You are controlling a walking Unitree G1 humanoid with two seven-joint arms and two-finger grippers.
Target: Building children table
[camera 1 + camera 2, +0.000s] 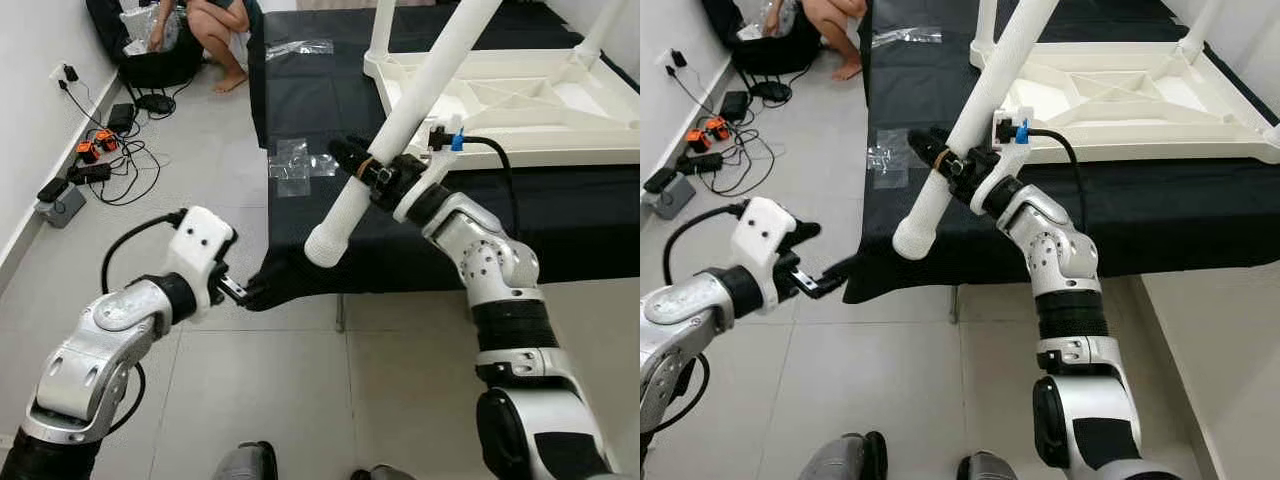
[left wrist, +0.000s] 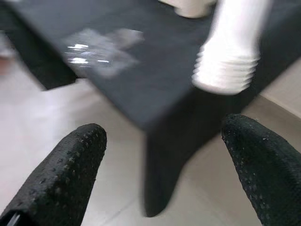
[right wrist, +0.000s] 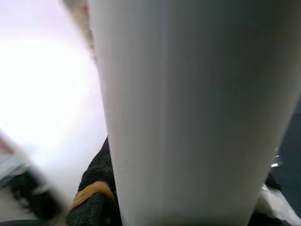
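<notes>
Silver arms frame the bottom of the head view, the left one at 8 o'clock with its end effector (image 1: 238,291) spread wide and empty beside the drooping corner of the black cloth (image 1: 300,200). At centre, the right end effector (image 1: 362,168) is clamped round a white leg (image 1: 400,125), gripping it low on the shaft; the leg slants from 1 o'clock down to its ribbed screw end (image 2: 225,75), which hangs over the cloth near 7 o'clock of the grip.

At 2 o'clock the white tabletop (image 1: 520,100) lies upside down on the cloth-covered surface, with other legs already standing up from its corners. A clear plastic bag (image 1: 292,165) lies on a black bag on the floor at 11 o'clock, cables (image 1: 110,160) trail along the wall at 10, and a person (image 1: 215,30) crouches at 12.

The leg looks like a hollow plastic tube: light, stiff, smooth enough to slip or spin in the grip. A hold low on the shaft, as here, should leave the threaded tip free for seating in a corner socket.
</notes>
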